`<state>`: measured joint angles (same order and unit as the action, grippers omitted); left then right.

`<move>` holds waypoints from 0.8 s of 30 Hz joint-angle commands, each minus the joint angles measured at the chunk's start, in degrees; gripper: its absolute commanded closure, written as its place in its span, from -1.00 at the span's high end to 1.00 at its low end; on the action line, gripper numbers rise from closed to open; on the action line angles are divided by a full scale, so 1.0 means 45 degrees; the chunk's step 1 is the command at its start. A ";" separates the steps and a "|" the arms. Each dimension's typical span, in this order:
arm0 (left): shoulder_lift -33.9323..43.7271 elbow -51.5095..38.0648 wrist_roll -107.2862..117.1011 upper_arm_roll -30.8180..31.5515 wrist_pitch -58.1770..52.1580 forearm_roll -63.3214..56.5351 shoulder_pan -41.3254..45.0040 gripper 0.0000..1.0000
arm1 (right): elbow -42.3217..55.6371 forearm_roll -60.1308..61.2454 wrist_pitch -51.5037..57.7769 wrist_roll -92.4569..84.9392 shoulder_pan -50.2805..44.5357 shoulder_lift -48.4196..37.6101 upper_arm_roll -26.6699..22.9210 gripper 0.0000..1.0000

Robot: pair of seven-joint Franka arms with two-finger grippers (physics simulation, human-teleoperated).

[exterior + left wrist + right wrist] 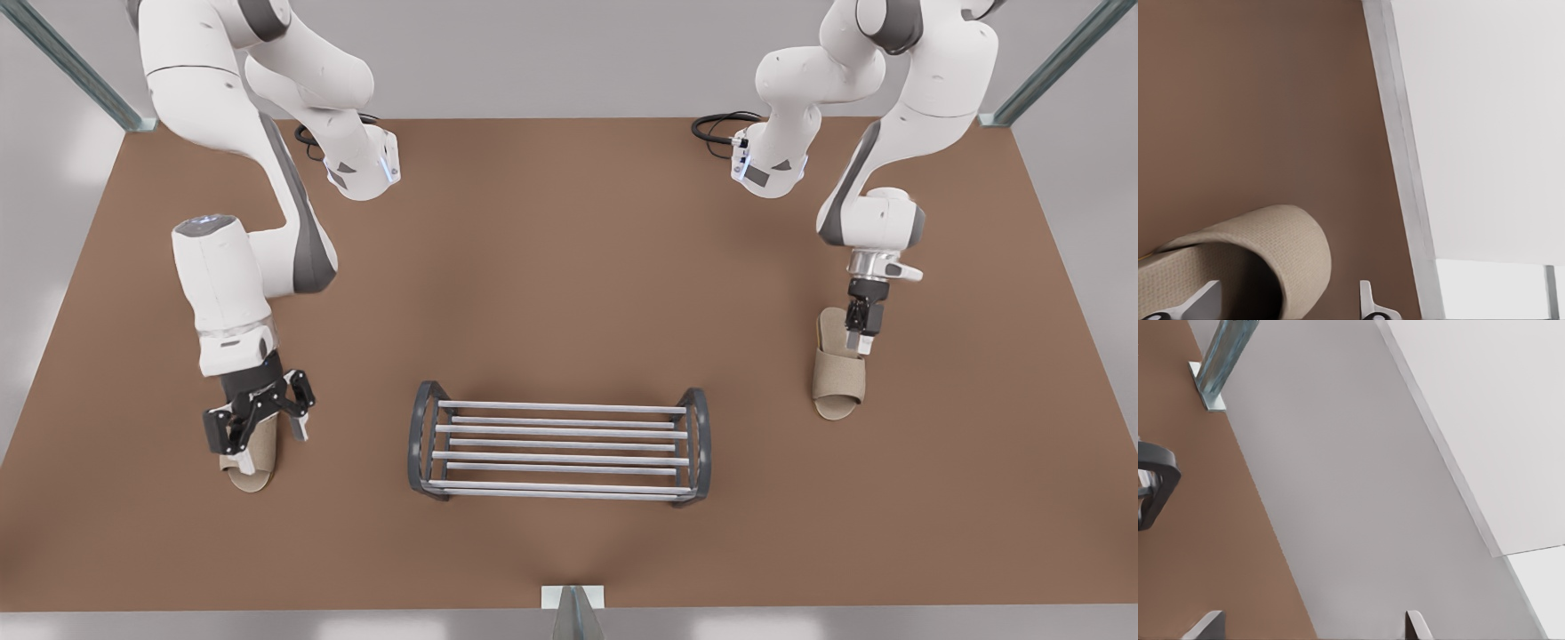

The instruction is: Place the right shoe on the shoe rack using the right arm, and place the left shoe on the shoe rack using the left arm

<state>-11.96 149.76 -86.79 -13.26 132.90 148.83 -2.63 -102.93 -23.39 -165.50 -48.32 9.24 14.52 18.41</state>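
We are hovering the right gripper [262, 434], jaws spread, above the beige woven slipper [252, 471] near one table [569, 267] edge. The left gripper [859, 342], jaws also spread, is straddling the second beige slipper [837, 382] at its strap, by the opposite edge.

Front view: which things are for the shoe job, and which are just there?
For the job:
shoe rack
left shoe, under the left gripper, front view's right
right shoe, under the right gripper, front view's left

Just there:
table
metal posts
cables
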 commanded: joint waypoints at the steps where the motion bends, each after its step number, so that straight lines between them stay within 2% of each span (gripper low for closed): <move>1: 0.0001 -0.0018 -1.1906 0.0017 -0.0002 0.1048 -0.0021 1.00 | -0.0229 -0.7259 0.3537 0.4519 0.0308 -0.0511 0.0344 1.00; 2: -0.0057 -0.0018 -1.1886 0.0017 -0.0022 0.1087 -0.0021 1.00 | -0.1458 -0.8682 0.0932 0.6434 0.0466 -0.0844 -0.0529 1.00; 3: -0.0097 -0.0077 -1.1828 0.0017 -0.0041 0.1224 -0.0021 1.00 | -0.2127 -1.2294 -0.0995 1.0613 0.0368 -0.0903 -0.1981 1.00; 4: -0.0097 -0.0097 -1.1418 0.0037 -0.0041 0.1381 -0.0021 1.00 | -0.2146 -1.4976 0.1522 1.4017 0.0173 -0.1293 -0.1163 1.00; 5: -0.0077 -0.0097 -1.0229 0.0018 -0.0041 0.1381 -0.0021 1.00 | -0.2711 -1.5211 0.2479 1.4855 0.0114 -0.1644 -0.0887 1.00; 6: -0.0096 -0.0097 -0.9272 0.0037 -0.0041 0.1361 -0.0001 1.00 | -0.3257 -1.6980 0.2716 1.7231 -0.0003 -0.1898 -0.0945 1.00; 7: -0.0097 -0.0097 -0.8763 0.0076 -0.0041 0.1361 -0.0001 1.00 | -0.4097 -1.9518 0.2716 2.0920 -0.0003 -0.2269 -0.1062 1.00; 8: -0.0136 -0.0097 -0.7827 0.0308 -0.0022 0.1341 -0.0001 1.00 | -0.4411 -2.0679 0.1994 2.2668 0.0153 -0.2406 -0.1276 1.00; 9: -0.0097 -0.0097 -0.6266 0.0583 0.0036 0.1283 -0.0001 1.00 | -0.4917 -2.0758 0.1916 2.3741 0.0153 -0.2640 -0.1278 1.00; 11: -0.0136 -0.0351 -0.3098 0.1052 0.0193 0.1185 -0.0001 1.00 | -0.5466 -2.3879 0.0626 2.9031 0.0348 -0.2700 -0.2000 1.00; 13: -0.0175 -0.0389 -0.2375 0.1209 0.0193 0.1166 -0.0001 1.00 | -0.5135 -2.4118 -0.0077 3.0894 0.0524 -0.2368 -0.2567 1.00; 16: -0.0624 -0.0897 -0.2355 0.1189 0.0193 0.1146 -0.0001 1.00 | -0.4724 -2.3865 0.0040 3.0327 0.0856 -0.2309 -0.2801 1.00; 17: -0.0644 -0.0897 -0.2355 0.1189 0.0193 0.1146 -0.0001 1.00 | -0.4763 -2.3766 -0.0077 3.1848 0.1110 -0.2075 -0.3016 0.99; 20: -0.0780 -0.1131 -0.2335 0.1189 0.0212 0.1166 -0.0001 1.00 | -0.4802 -2.4313 0.0079 3.3099 0.1559 -0.1255 -0.3055 1.00; 22: -0.0897 -0.1210 -0.2335 0.1189 0.0212 0.1166 -0.0001 1.00 | -0.5094 -2.8176 0.2069 3.7432 0.1560 -0.0454 -0.2977 1.00; 24: -0.1249 -0.1503 -0.2355 0.1189 0.0193 0.1166 -0.0001 1.00 | -0.5603 -3.0834 0.3652 4.1224 0.1462 -0.0220 -0.2899 1.00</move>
<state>-17.22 143.28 -100.20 -7.90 133.75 154.04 -2.63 -127.62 -149.06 -158.57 51.33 16.00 12.90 5.22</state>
